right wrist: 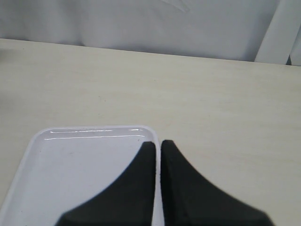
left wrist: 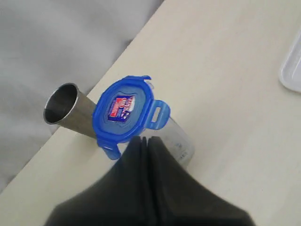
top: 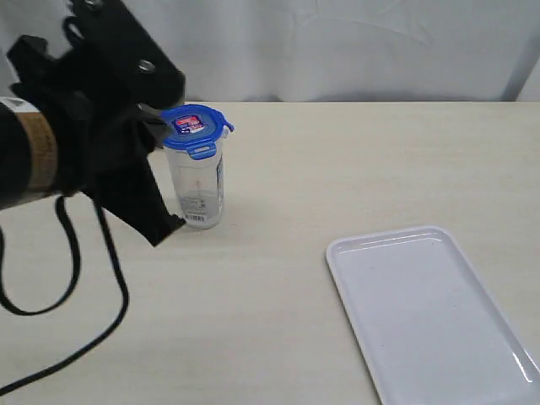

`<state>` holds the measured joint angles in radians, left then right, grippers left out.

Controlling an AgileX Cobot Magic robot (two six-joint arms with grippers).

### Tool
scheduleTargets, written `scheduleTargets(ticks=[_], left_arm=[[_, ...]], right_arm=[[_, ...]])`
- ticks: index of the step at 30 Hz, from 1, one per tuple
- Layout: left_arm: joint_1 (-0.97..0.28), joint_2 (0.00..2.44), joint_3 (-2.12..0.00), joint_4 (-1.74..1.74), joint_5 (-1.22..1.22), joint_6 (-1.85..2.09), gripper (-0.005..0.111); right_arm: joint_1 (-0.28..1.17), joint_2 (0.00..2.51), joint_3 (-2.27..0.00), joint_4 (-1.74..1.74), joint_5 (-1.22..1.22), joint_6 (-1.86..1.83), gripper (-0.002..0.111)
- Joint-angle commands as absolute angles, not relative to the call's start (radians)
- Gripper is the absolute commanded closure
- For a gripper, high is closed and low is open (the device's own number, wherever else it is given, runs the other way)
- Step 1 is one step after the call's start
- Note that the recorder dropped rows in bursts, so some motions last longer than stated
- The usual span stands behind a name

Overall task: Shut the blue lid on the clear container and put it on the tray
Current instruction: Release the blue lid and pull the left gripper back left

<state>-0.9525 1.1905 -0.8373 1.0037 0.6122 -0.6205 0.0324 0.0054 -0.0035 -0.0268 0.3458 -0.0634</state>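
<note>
Steel cup (left wrist: pixel 66 109) partly behind blue lid (left wrist: pixel 123 110)

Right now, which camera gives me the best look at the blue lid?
Left wrist view: the blue lid is close up, sticker showing, tabs sticking out. Exterior view shows it small, atop the clear container. Right wrist view shows the tray, no lid.

The black left gripper (left wrist: pixel 145 141) is held with its jaws pressed together, nothing being clamped between them. The bulky black left arm (top: pixel 93 126) is extended in from the left of the exterior view, a black cable (top: pixel 125 291) being trailed beneath it. The black right gripper (right wrist: pixel 157 143) is likewise closed, its jaws empty.
</note>
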Motion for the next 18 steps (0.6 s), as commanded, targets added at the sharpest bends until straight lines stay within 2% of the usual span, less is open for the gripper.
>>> scheduleTargets(ticks=[1,6,11,15,18], left_arm=[[-0.767,1.096,-0.765,0.919,0.362,-0.684,0.107],[-0.544,1.092,-0.707,0.750,0.118,-0.634,0.107],[-0.419,1.122,-0.643,0.735,-0.178,-0.663,0.107],[-0.345,1.205,-0.638,1.033,-0.448,-0.908,0.107],[-0.222,1.301,-0.665,1.203,-0.726,-1.069,0.107]], right_arm=[[0.026,0.000,0.000,-0.031,0.342,-0.065,0.104],[0.026,0.000,0.000,-0.031,0.342,-0.065,0.104],[0.026,0.000,0.000,-0.031,0.342,-0.065,0.104],[0.026,0.000,0.000,-0.031,0.342,-0.065,0.104],[0.026,0.000,0.000,-0.031,0.342,-0.065,0.104]])
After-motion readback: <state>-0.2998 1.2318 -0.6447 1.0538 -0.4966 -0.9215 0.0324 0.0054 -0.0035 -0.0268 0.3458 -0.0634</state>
